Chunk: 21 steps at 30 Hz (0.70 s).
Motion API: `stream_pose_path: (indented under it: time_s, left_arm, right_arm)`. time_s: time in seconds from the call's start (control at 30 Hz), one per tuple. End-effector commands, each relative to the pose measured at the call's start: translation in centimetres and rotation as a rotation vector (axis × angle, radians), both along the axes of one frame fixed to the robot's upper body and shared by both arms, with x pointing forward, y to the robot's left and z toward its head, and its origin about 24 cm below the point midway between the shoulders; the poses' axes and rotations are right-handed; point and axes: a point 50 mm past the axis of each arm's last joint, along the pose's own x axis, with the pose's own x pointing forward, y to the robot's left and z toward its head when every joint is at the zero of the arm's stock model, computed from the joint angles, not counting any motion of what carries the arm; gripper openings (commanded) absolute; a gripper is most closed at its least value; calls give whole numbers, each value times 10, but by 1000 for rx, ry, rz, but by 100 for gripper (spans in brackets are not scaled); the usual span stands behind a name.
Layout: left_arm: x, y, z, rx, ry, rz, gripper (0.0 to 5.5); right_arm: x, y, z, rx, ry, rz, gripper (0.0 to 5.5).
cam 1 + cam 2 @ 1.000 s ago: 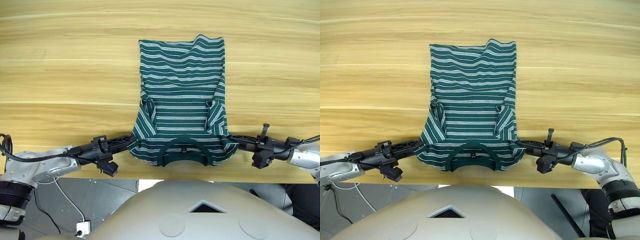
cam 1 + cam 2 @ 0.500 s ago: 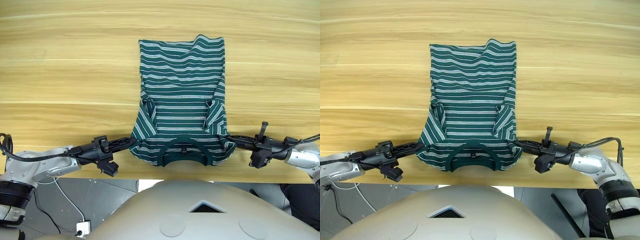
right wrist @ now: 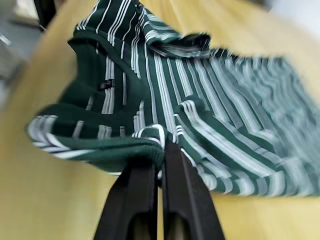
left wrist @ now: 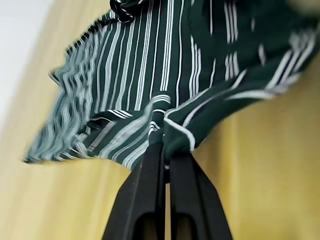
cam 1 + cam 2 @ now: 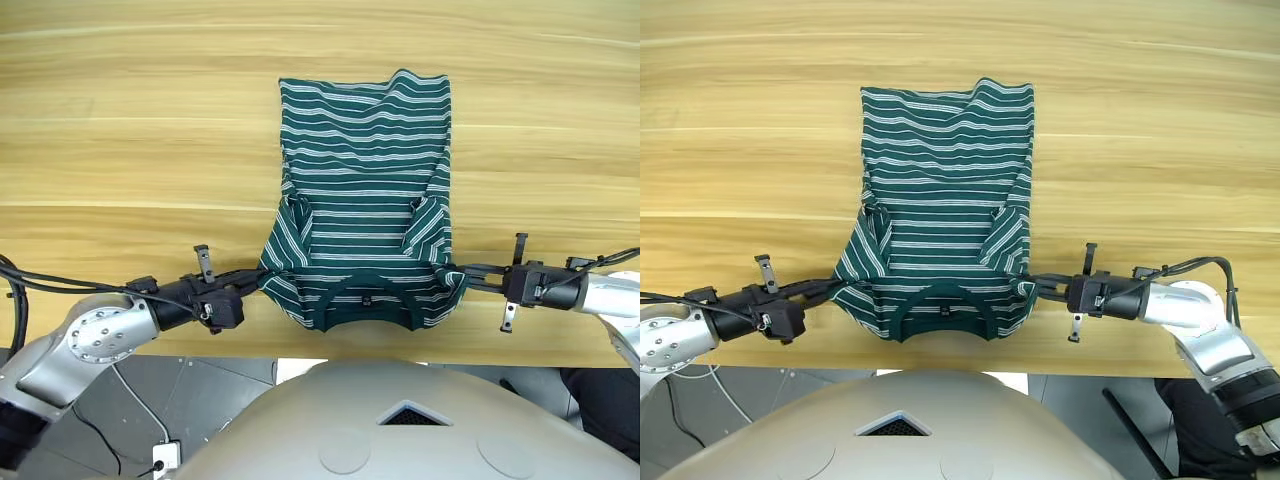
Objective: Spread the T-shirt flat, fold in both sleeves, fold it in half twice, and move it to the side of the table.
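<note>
Pinched tight with the black two-fingered left gripper [image 4: 165, 150] on the near left corner of the dark green, white-striped fabric T-shirt [image 5: 365, 180]. Likewise clamped with the black right gripper [image 3: 161, 150] on the near right corner, cloth bunched between the fingers. Lifted a little off the light wooden table [image 5: 120, 120] along the near collar edge, between both grippers. Farther out, lying flat toward the far side, both sleeves folded inward, mid-table.
</note>
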Motion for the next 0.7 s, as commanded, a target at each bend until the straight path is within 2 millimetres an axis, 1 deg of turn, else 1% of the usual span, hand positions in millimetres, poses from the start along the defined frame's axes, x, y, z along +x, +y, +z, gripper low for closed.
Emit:
stream_pose_path:
  time_s: [0.03,0.2,0.3,0.37,0.43,0.5,0.57,0.63,0.7]
  left_arm:
    - [-7,-4,13,-1,147,9,3]
    - [-14,-12,34,-58,234,18,3]
    - [-22,-7,35,-33,266,35,3]
    - [-26,-5,39,-67,290,64,3]
    - [-26,-3,46,-137,325,96,3]
    - [-13,7,47,-203,361,155,3]
    - [9,20,42,-247,365,236,3]
    - [37,25,35,-288,345,317,3]
    - [67,23,28,-353,344,380,3]
  right_arm:
    - [-2,-2,13,12,174,-8,0]
    - [-8,-3,21,46,320,-24,0]
    - [-11,-7,26,75,384,-43,0]
    - [-11,-10,31,115,430,-66,0]
    - [-7,-13,37,166,449,-97,0]
    - [5,-16,42,217,427,-150,0]
    - [26,-13,45,248,366,-221,0]
    - [47,-8,44,241,328,-290,0]
    - [68,0,43,262,323,-339,0]
